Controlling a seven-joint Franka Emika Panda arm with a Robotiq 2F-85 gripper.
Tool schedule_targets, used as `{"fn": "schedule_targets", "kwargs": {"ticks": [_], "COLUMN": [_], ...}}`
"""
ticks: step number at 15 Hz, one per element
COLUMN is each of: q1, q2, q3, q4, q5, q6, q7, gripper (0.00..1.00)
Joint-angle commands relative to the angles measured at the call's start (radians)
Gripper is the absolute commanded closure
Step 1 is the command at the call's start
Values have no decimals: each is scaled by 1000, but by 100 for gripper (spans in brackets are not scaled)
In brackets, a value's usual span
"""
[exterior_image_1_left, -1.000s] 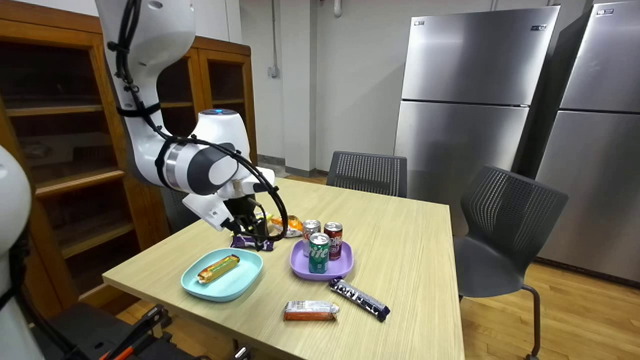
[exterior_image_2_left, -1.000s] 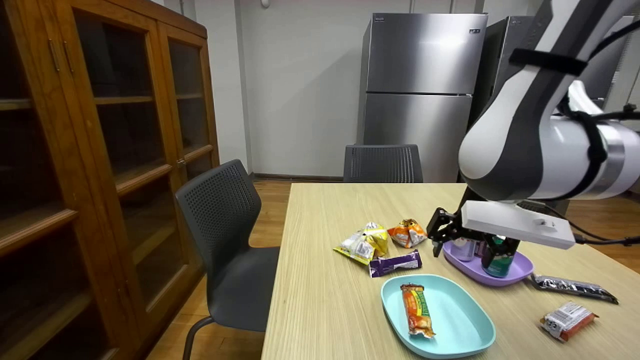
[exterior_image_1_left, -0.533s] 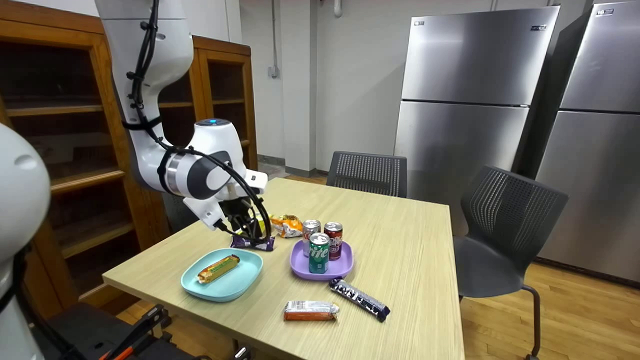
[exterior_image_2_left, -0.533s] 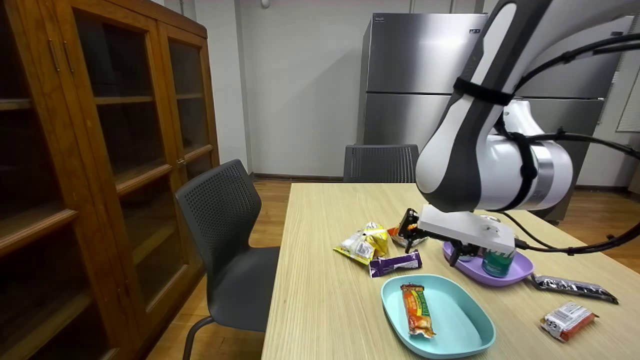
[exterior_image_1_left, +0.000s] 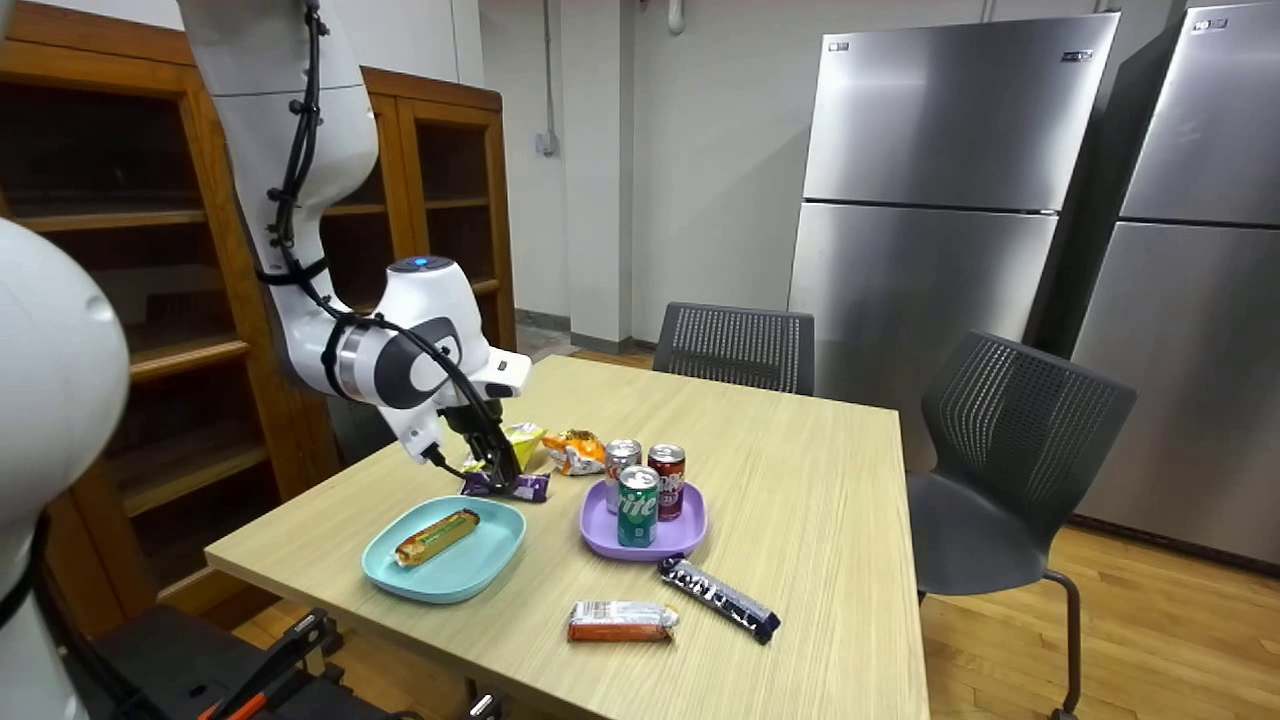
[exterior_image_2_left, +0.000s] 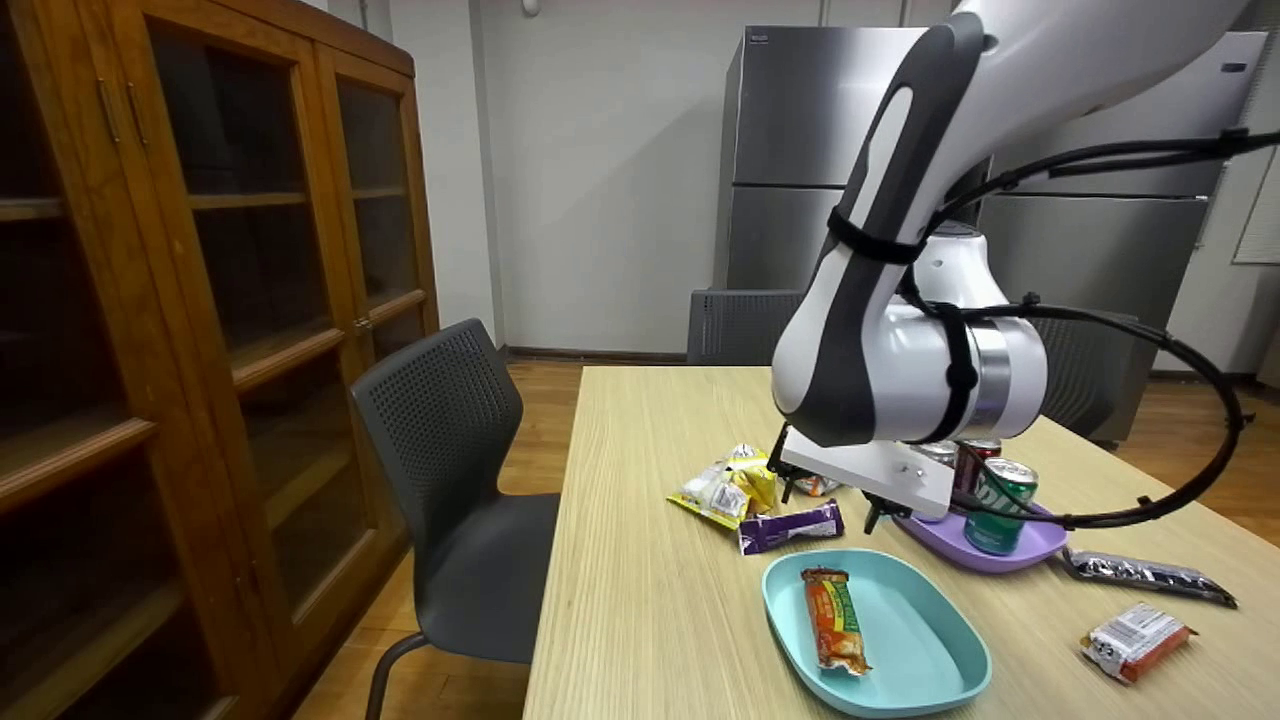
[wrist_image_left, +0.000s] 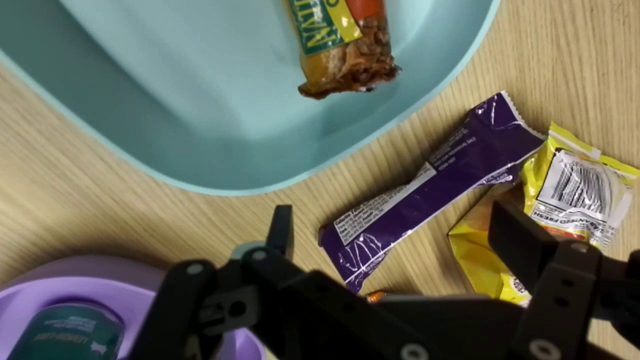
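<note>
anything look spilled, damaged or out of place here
Nothing looks spilled or clearly damaged, and the Sprite can stands upright on the purple plate. Only mildly untidy: the purple-wrapped bar lies askew on the table, off the teal plate, one end seemingly against the yellow snack bag.

Yellow bag partly behind gripper

In an exterior view, a snack bar lay behind a plate, before a bag, left of cans.
</note>
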Motion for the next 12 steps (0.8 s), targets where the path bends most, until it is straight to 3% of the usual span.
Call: {"fn": "schedule_targets", "kwargs": {"ticks": [1, 12], "q1": [53, 83], "q2": [59, 173], "q3": [-38, -48], "q4": [64, 207], "q5": [45, 103], "q6": [12, -7], "q7": [44, 101], "gripper": [0, 0]}}
